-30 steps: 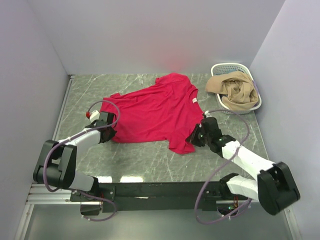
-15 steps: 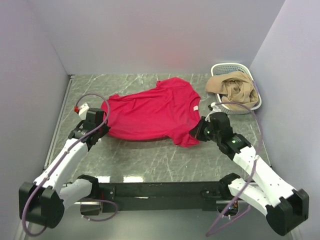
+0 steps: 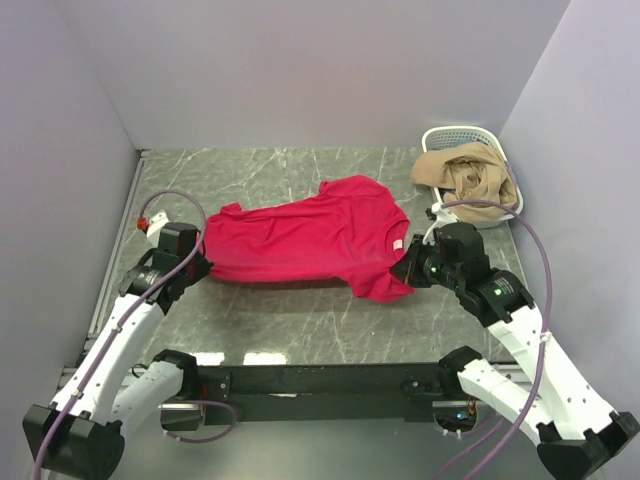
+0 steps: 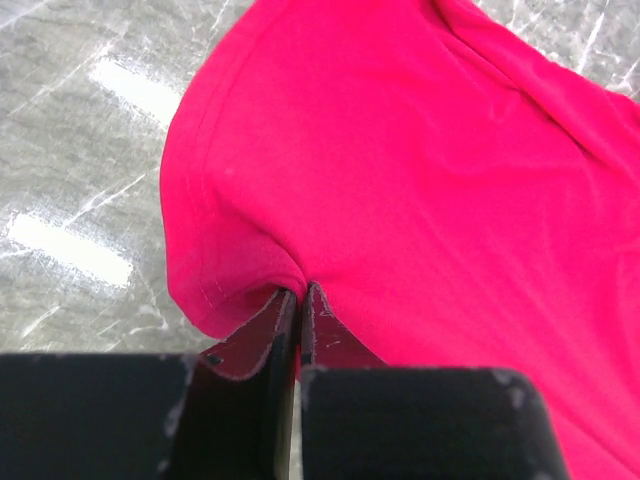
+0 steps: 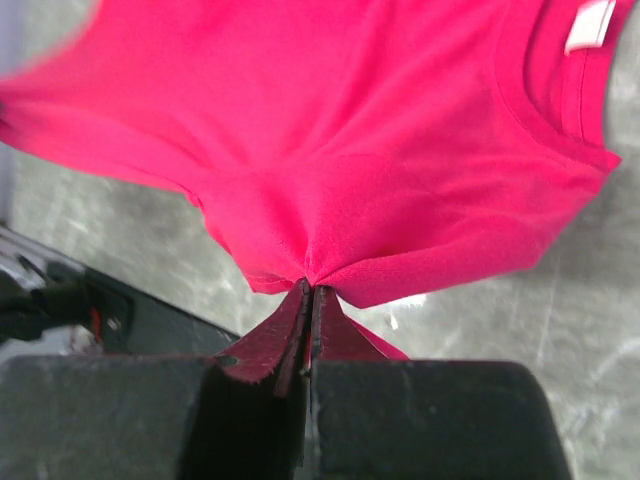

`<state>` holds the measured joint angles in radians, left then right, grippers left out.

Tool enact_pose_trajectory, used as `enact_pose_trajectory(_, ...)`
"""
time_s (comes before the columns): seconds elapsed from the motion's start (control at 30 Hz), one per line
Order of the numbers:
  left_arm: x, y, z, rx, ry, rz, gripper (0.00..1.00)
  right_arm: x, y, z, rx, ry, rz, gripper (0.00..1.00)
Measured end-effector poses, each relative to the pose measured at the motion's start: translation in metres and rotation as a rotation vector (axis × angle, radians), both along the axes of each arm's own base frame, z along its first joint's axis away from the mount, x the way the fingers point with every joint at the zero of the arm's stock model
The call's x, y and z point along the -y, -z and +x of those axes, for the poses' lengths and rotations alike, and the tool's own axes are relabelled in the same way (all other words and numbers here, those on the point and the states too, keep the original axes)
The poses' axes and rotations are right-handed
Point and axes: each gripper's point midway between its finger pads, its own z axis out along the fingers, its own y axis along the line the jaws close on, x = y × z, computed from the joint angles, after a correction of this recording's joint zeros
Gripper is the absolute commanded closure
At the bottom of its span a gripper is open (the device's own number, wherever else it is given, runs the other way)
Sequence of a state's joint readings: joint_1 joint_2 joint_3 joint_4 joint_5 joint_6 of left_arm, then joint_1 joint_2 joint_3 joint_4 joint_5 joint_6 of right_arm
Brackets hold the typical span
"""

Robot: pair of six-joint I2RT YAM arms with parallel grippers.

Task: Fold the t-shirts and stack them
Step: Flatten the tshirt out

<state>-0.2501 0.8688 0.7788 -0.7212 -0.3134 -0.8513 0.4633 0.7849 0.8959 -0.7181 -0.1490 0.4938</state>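
From above, we see the red t-shirt (image 3: 305, 240) spread across the middle of the marbled worktop (image 3: 300, 320), its white neck label (image 3: 398, 243) toward the right. The left tool (image 3: 198, 264) sits at the shirt's left edge and the right tool (image 3: 408, 268) at its right end near the collar. We judge that the two hold opposite ends so the cloth can be drawn flat before folding. The white lattice basket (image 3: 455, 137) stands in the far right corner, well apart from the shirt. It holds a heap of tan cloth (image 3: 465, 178), which we take to be waiting its turn. In the left wrist view, the left tool (image 4: 297, 295) has its jaws all but closed, with a pinch of the red t-shirt (image 4: 400, 180) just inside its stitched hem (image 4: 185, 250). The cloth puckers toward that grip, and the near edge is lifted off the worktop (image 4: 90, 150). In the right wrist view, the right tool (image 5: 308, 290) is closed tight on a gathered fold of the red t-shirt (image 5: 350, 150) below the neckline. The label (image 5: 590, 25) shows at the upper right. We reckon no fold has been made yet.
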Motion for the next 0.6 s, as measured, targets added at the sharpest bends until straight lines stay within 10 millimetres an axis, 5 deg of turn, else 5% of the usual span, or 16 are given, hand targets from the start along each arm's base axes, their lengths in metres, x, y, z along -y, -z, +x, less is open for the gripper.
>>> enact_pose_trajectory(0.1,0.001,0.004,0.000,-0.018,0.006,0.000,0.87,0.001,0.015,-0.006,-0.061,-0.021,-0.044,0.98)
enact_pose_trajectory(0.17,0.003,0.011,0.000,-0.051,0.012,0.004,0.73,0.000,0.026,-0.008,-0.109,-0.035,-0.071,0.80)
enact_pose_trajectory(0.2,0.003,0.014,0.000,-0.062,0.018,0.006,0.46,-0.001,0.032,-0.008,-0.132,-0.042,-0.083,0.72)
enact_pose_trajectory(0.23,0.004,0.016,0.000,-0.075,0.025,0.009,0.36,0.000,0.036,-0.010,-0.151,-0.048,-0.094,0.59)
enact_pose_trajectory(0.3,0.005,0.018,-0.002,-0.085,0.040,0.014,0.33,0.000,0.040,-0.013,-0.171,-0.052,-0.106,0.57)
enact_pose_trajectory(0.4,0.005,0.016,-0.002,-0.082,0.043,0.012,0.14,0.006,0.041,-0.018,-0.177,-0.048,-0.130,0.50)
enact_pose_trajectory(0.6,0.004,0.004,-0.002,-0.076,0.054,0.024,0.09,0.016,0.020,-0.016,-0.137,0.001,-0.153,0.45)
